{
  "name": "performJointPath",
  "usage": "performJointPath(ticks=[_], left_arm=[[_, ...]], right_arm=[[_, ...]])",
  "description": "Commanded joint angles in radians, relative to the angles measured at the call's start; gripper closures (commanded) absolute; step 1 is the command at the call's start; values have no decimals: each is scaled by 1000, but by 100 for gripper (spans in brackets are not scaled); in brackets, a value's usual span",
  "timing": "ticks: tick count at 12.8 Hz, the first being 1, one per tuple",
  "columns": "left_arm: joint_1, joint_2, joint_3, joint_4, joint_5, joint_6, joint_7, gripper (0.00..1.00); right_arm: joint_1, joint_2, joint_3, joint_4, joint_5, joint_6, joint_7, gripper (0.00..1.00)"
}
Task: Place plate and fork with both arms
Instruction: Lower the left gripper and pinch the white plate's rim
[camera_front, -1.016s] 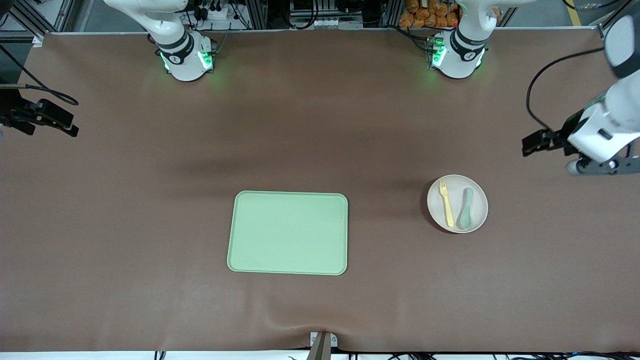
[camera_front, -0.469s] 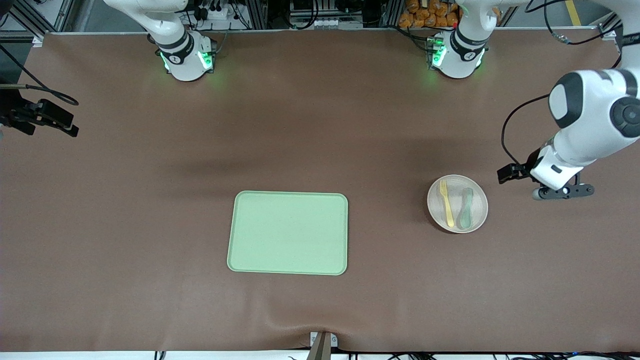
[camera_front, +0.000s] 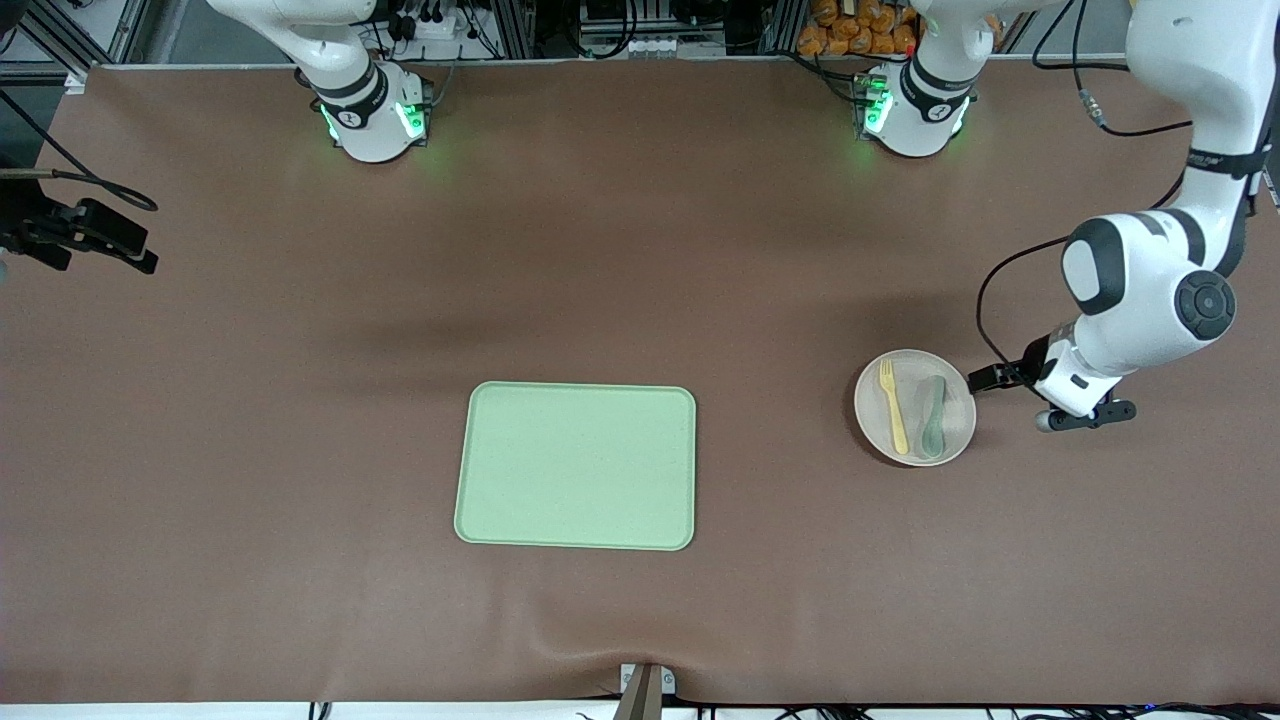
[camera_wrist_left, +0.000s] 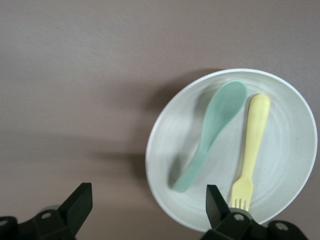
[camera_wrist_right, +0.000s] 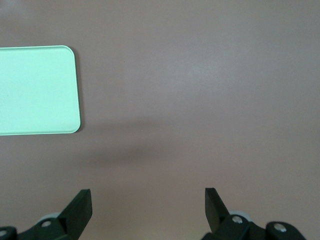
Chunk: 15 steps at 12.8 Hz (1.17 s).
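Note:
The small pale plate (camera_front: 915, 440) lies on the brown table toward the left arm's end. On it lie the yellow fork (camera_front: 892, 405) and a teal spoon (camera_front: 933, 414), side by side. My left gripper (camera_front: 1018, 388) hangs just beside the plate, toward the left arm's end, its fingers mostly hidden under the wrist. In the left wrist view this gripper (camera_wrist_left: 148, 210) is open and empty. One fingertip (camera_wrist_left: 216, 202) shows over the plate's rim (camera_wrist_left: 165, 200), with the fork (camera_wrist_left: 252, 145) and spoon (camera_wrist_left: 212, 130) ahead. My right gripper (camera_wrist_right: 148, 210) is open and empty, high over bare table.
A rectangular light green tray (camera_front: 577, 466) lies in the middle of the table, nearer the front camera; its corner shows in the right wrist view (camera_wrist_right: 37, 90). A black part (camera_front: 95, 235) of the right arm shows at the table's right-arm end.
The left arm has swung in from the table's end and come down beside the plate. The right arm waits, unmoved. Plate, fork and spoon have not moved.

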Motion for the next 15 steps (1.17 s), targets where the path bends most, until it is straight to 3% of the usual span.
performJointPath(ticks=[1, 5, 7, 11, 15], left_arm=[[12, 59, -5, 11, -106, 40, 97, 0], [30, 81, -3, 11, -126, 46, 130, 6], [41, 96, -3, 11, -126, 46, 130, 21], [56, 128, -6, 24, -135, 46, 132, 33], [47, 145, -6, 37, -152, 46, 130, 55]], right_arm=[[-26, 4, 15, 11, 17, -12, -16, 0], [-25, 4, 15, 11, 17, -12, -16, 0], [-26, 4, 15, 11, 18, -12, -16, 0], [-25, 7, 15, 11, 18, -10, -16, 0], [-26, 12, 15, 13, 40, -10, -16, 0]])
